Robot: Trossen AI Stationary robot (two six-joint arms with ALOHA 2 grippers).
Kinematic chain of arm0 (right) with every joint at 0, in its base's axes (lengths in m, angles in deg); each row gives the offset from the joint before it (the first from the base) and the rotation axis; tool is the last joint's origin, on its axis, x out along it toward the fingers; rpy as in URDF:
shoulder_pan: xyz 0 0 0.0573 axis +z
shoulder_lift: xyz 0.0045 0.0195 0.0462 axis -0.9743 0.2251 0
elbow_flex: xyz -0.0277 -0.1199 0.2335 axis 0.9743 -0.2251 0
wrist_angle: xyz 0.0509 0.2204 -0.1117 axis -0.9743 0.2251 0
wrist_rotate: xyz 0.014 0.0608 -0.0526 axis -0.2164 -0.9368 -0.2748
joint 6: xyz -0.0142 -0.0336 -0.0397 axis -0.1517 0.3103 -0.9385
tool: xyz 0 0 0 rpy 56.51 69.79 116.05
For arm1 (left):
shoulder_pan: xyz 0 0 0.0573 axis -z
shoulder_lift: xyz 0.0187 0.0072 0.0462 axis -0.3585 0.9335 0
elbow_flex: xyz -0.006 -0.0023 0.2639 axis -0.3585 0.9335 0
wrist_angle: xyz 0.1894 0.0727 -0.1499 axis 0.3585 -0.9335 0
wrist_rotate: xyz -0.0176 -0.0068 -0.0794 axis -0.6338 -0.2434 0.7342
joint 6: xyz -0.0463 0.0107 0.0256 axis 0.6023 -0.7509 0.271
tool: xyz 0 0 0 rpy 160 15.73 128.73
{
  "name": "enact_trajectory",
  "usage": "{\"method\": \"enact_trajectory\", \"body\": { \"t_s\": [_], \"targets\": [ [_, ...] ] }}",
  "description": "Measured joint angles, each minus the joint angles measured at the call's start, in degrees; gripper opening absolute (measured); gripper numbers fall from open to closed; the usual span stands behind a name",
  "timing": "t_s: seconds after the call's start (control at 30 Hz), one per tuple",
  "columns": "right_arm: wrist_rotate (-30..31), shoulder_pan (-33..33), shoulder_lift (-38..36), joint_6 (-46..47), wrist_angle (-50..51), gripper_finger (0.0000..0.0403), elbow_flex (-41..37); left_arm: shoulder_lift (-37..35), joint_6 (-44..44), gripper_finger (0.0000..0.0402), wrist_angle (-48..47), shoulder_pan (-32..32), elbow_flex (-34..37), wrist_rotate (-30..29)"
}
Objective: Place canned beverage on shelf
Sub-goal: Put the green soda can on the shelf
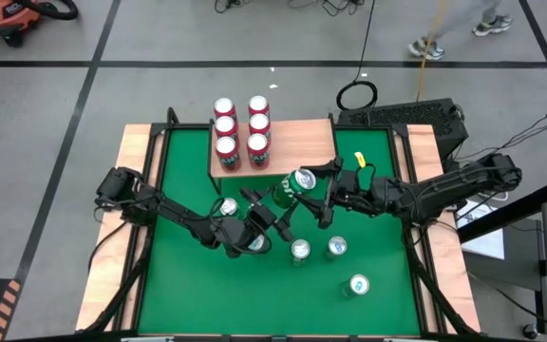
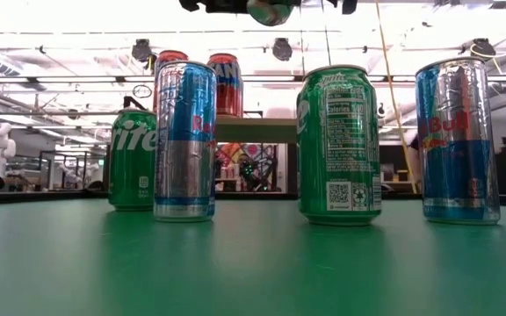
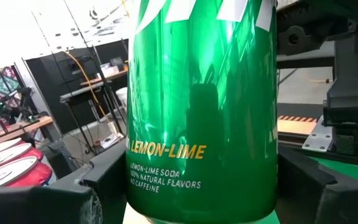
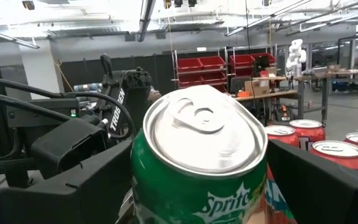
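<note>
you have a green soda can (image 1: pixel 295 184) held in the air at the centre of the high view, just below the shelf (image 1: pixel 288 142) edge. the left gripper (image 1: pixel 278 198) is clamped on the can's body; in its wrist view both dark fingers (image 3: pixel 73 186) press its sides. the right gripper (image 1: pixel 313 195) straddles the can's top end with its fingers (image 4: pixel 328 180) spread wide beside it; you cannot tell if they touch. six red cans (image 1: pixel 240 125) fill the shelf's left half. five more cans (image 1: pixel 335 249) stand on the green table (image 1: pixel 378 228).
</note>
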Motion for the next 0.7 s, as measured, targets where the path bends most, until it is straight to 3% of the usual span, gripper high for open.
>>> {"method": "enact_trajectory", "body": {
  "t_s": [0.2, 0.47, 0.7],
  "targets": [
    [0.09, -0.01, 0.00, 0.71, 0.51, 0.0345, 0.00, 0.00, 0.00, 0.0303, -0.03, -0.44, 0.00, -0.02],
    [0.06, -0.01, 0.00, 0.70, 0.70, 0.0285, 0.00, -0.11, 0.20, 0.0311, -0.88, -0.68, 0.00, 0.15],
    [-1.48, -0.04, -0.43, -0.99, 0.99, 0.0303, 0.00, -0.11, 1.91, 0.0316, -1.33, -0.52, 0.01, 1.42]
  ]
}}
